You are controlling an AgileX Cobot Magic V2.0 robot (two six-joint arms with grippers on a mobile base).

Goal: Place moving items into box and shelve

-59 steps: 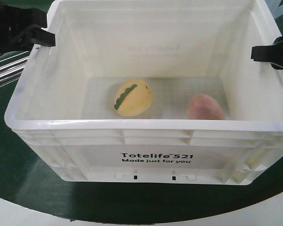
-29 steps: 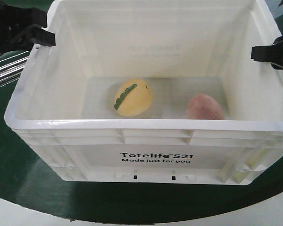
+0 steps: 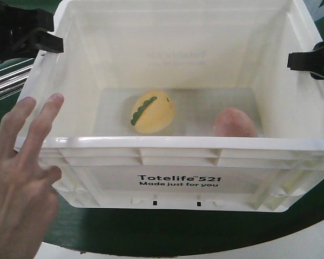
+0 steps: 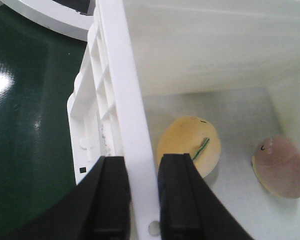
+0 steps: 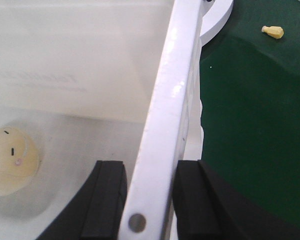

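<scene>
While both jaws pinch opposite side walls, the white box (image 3: 167, 143) is held above the green desk (image 3: 151, 229). Left jaws: narrow, clamped on the wall, one finger inside, one outside. Right jaws: same grip on the opposite wall. Yellow egg (image 3: 152, 111) lies on the box floor nearer the left jaws; reddish-brown egg (image 3: 235, 123) nearer the right jaws, the two apart. Bare human hand (image 3: 19, 178) at the box corner on the left jaws' side; contact unclear.

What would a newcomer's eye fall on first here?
A big white crate fills the front view, with the left gripper and right gripper clamped on its side walls. Inside lie a yellow egg on the left and a brown egg on the right. A bare hand spreads outside the near-left corner.
</scene>
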